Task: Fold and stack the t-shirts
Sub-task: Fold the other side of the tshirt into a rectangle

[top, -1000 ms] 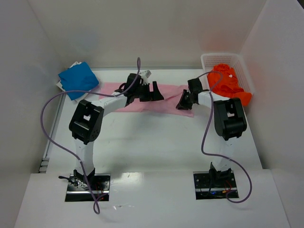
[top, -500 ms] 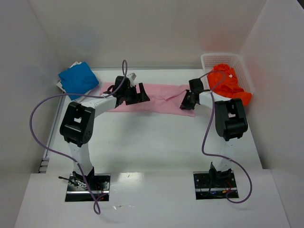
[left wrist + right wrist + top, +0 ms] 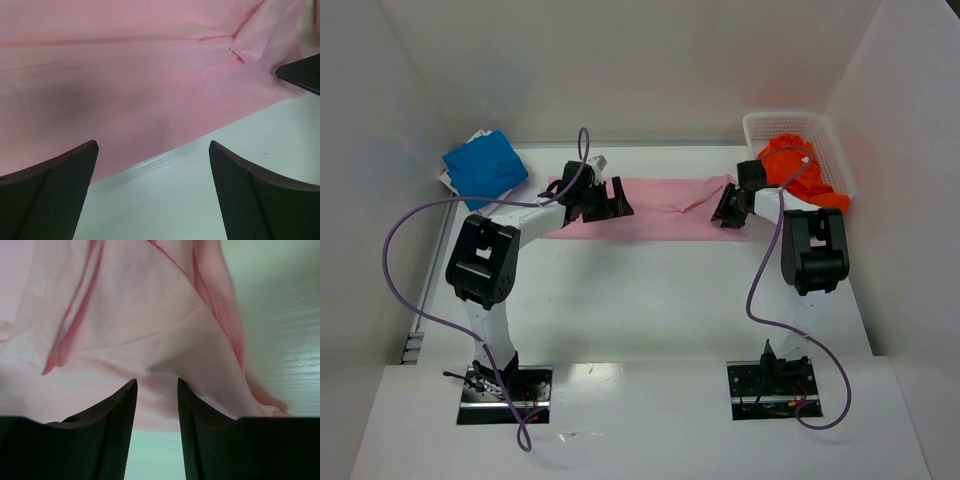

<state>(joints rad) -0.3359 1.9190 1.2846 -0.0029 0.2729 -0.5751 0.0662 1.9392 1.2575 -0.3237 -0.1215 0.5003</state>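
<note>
A pink t-shirt (image 3: 665,205) lies folded into a long strip across the back of the table. It fills the left wrist view (image 3: 150,75) and the right wrist view (image 3: 150,305). My left gripper (image 3: 610,203) is open and empty, low over the strip's near edge on its left part (image 3: 152,150). My right gripper (image 3: 725,212) is at the strip's right end, its fingers opening and letting go of the pink cloth (image 3: 156,382). A folded blue t-shirt (image 3: 485,168) lies at the back left. An orange t-shirt (image 3: 798,175) hangs out of a basket.
The white basket (image 3: 785,118) stands at the back right corner, just right of my right gripper. White walls enclose the table on the left, back and right. Purple cables loop from both arms. The right gripper's black finger shows in the left wrist view (image 3: 300,75).
My left gripper has moved left along the pink strip and stopped. My right gripper has moved right toward the basket, and the strip's right end has shifted right with it.
</note>
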